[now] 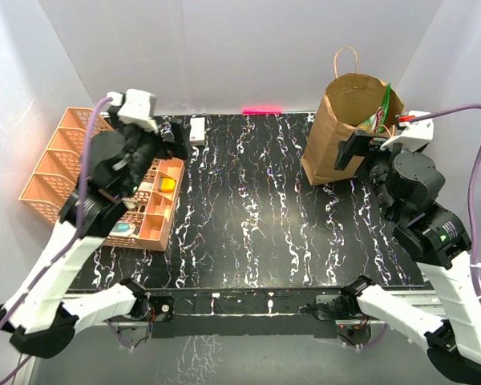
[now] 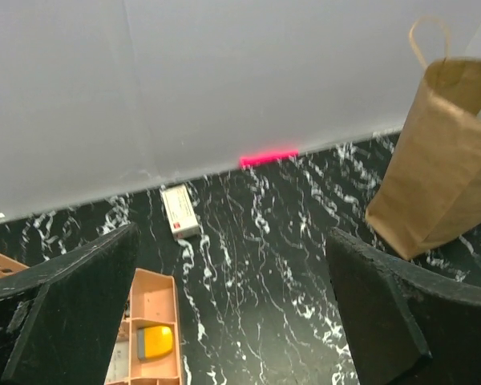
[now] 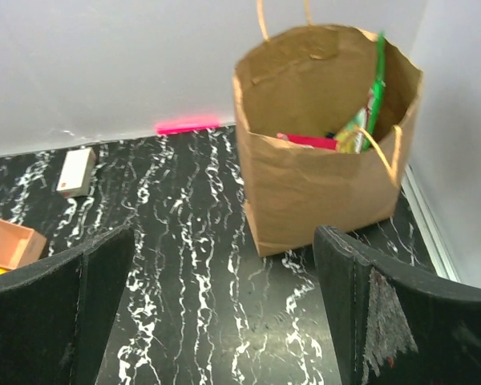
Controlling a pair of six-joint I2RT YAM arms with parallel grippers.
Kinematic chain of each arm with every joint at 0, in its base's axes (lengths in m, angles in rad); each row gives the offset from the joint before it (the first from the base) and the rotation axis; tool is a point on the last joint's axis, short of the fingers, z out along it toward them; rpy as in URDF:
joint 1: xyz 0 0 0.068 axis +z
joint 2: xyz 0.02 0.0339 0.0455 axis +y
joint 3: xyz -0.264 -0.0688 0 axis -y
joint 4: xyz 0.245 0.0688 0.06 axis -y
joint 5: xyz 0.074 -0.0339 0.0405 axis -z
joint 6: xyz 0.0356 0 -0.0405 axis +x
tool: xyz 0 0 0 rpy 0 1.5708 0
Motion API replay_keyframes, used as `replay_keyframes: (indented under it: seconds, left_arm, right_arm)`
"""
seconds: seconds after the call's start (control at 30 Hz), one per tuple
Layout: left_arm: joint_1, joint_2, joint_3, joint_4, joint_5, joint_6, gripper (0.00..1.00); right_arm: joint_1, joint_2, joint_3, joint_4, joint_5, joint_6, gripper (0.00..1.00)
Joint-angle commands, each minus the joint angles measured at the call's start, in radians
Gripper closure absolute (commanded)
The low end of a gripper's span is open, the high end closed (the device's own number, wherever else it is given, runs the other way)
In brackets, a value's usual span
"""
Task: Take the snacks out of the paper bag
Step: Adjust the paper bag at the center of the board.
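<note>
**Q:** Where are the snacks [image 3: 367, 112] sitting?

**A:** Inside the paper bag [image 3: 321, 188], at the desk's far right corner. Your right gripper [image 3: 223, 265] is hovering before it, jaws apart; be aiming down through the open top. Your left gripper [image 2: 232, 249] is moving quickly on the left, jaws apart.

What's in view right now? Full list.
Bag: 1, brown paper, upright, far right.
Snacks: at least 3 showing, green, red, yellow-green, inside bag.
Box: 1, white, far edge, left of centre.
Organiser: 1, orange, left side.
Yellow item: 1, in an organiser compartment.
Teal item: 1, organiser's near end.
Strip: 1, pink, foot of back wall.
Table: 1, black marbled.
Left gripper: open, empty, over organiser.
Right gripper: open, empty, facing bag.
</note>
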Motion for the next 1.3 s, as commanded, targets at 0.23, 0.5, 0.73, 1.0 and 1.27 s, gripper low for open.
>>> replay_keyframes:
  seconds: [0.23,0.5,0.73,1.0,1.27]
  left_arm:
    - [0.100,0.198,-0.157,0.152,0.240,-0.057,0.02]
    - [0.051,0.230,-0.268,0.237,0.299,-0.081,0.02]
    - [-0.033,0.220,-0.337,0.319,0.273,-0.047,0.02]
    - [-0.076,0.218,-0.380,0.378,0.233,-0.026,0.02]
    - [-0.086,0.217,-0.391,0.406,0.238,-0.033,0.02]
  right_arm:
    - [-0.234,0.003,0.000,-0.130,-0.093,0.109,0.02]
    - [-0.302,0.108,0.045,-0.090,-0.107,0.130,0.02]
    - [-0.319,0.332,0.188,-0.058,-0.030,0.183,0.02]
    - [-0.335,0.522,0.305,0.052,-0.039,0.152,0.02]
    - [-0.452,0.752,0.474,0.198,-0.136,0.219,0.02]
